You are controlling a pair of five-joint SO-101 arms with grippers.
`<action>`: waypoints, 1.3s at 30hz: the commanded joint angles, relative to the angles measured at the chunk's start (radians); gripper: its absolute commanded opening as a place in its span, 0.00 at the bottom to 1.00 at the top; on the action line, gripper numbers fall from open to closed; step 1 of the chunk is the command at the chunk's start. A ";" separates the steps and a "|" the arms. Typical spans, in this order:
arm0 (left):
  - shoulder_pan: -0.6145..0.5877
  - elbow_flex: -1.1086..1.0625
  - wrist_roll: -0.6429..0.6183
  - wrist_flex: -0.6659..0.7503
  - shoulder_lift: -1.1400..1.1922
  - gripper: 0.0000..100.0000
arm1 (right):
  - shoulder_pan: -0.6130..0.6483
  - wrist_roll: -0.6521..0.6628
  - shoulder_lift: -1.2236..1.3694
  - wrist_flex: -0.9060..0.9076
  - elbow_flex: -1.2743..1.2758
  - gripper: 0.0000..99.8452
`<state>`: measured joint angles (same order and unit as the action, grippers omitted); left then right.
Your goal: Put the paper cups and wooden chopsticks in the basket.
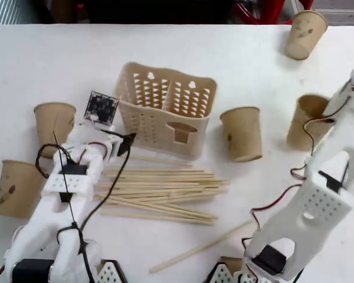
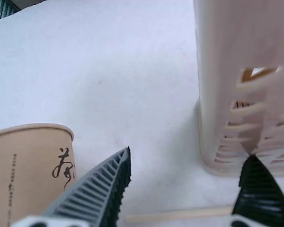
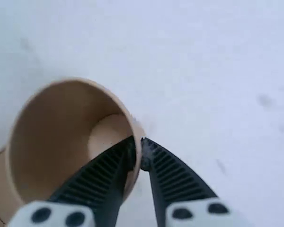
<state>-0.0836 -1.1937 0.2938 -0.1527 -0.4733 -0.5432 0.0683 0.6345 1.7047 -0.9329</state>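
A perforated beige basket (image 1: 165,109) stands mid-table, with a pile of wooden chopsticks (image 1: 159,191) in front of it and one loose chopstick (image 1: 203,246) nearer the front. My left gripper (image 1: 121,143) is open at the basket's near left corner, above the pile's end. In the left wrist view that gripper (image 2: 189,155) has the basket (image 2: 246,85) on one side, a paper cup (image 2: 31,170) on the other and a chopstick (image 2: 180,215) below. My right gripper (image 3: 138,142) is shut on the rim of an upright paper cup (image 3: 61,137), the right-hand cup (image 1: 310,121); one finger is inside it.
Other paper cups stand on the white table (image 1: 253,76): one left of the basket (image 1: 54,124), one at the far left (image 1: 16,187), one right of the basket (image 1: 242,134) and one at the back right (image 1: 305,34). Both arm bases stand along the front edge.
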 commanded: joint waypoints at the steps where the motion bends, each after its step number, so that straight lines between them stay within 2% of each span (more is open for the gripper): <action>1: -0.007 0.008 -0.006 0.021 -0.004 0.35 | -0.015 0.029 -0.266 0.012 -0.034 0.02; 7: -0.007 0.008 -0.006 0.021 -0.004 0.35 | 0.062 0.028 -0.536 0.012 -0.034 0.02; 11: -0.007 0.008 -0.006 0.021 -0.004 0.35 | 0.246 -0.018 -0.677 0.008 -0.035 0.02; 16: -0.007 0.008 -0.006 0.021 -0.004 0.35 | 0.555 -0.028 -0.791 0.005 -0.029 0.02; 19: -0.007 0.008 -0.006 0.021 -0.004 0.35 | 0.714 -0.018 -0.777 0.001 -0.028 0.02; 22: -0.007 0.008 -0.006 0.021 -0.004 0.35 | 0.809 -0.018 -0.716 0.005 -0.028 0.02; 30: -0.007 0.008 -0.006 0.021 -0.004 0.35 | 0.825 -0.029 -0.484 0.001 -0.037 0.02; 39: -0.007 0.008 -0.006 0.021 -0.004 0.35 | 0.773 -0.023 -0.384 0.008 -0.029 0.05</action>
<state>-0.0836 -1.1937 0.2938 -0.1527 -0.4733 0.2654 0.0468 0.2493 1.7108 -0.9360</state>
